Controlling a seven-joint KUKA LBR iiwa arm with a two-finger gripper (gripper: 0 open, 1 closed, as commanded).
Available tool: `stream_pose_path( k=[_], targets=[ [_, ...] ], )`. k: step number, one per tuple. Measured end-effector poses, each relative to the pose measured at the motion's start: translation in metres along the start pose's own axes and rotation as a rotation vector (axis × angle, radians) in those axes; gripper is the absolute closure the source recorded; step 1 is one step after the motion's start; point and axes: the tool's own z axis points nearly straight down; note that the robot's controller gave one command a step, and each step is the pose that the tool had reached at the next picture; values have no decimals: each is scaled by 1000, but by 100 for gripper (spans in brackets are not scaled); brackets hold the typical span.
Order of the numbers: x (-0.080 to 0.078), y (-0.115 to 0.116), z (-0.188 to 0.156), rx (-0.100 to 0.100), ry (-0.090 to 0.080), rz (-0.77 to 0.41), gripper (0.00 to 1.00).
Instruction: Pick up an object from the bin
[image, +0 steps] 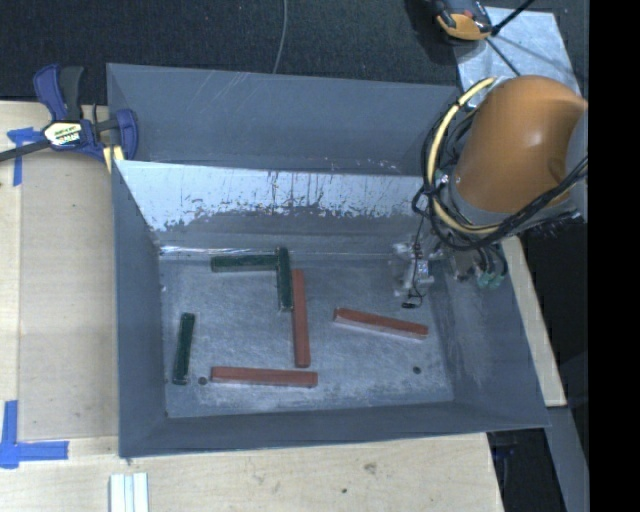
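My gripper (413, 290) hangs at the right side of the bin, under the arm's orange cover. Its fingertips point down just above the right end of a red-brown stick (380, 323) that lies slanted on the bin floor. Nothing shows between the fingers. A second red-brown stick (300, 318) lies upright in the picture near the bin's middle, to the left of the gripper.
A third red-brown stick (263, 376) lies along the front of the bin. Dark green sticks lie at the back (245, 263), beside the upright red one (284, 278), and at the left wall (183, 348).
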Motion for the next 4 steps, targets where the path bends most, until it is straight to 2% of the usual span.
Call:
stream_pose_path(
  k=[1,2,3,4],
  targets=[
    [0,0,1,-1,2,1,0],
    [0,0,1,-1,2,1,0],
    [25,-1,55,0,-4,-3,0],
    [8,-34,143,0,1,137,100]
  ],
)
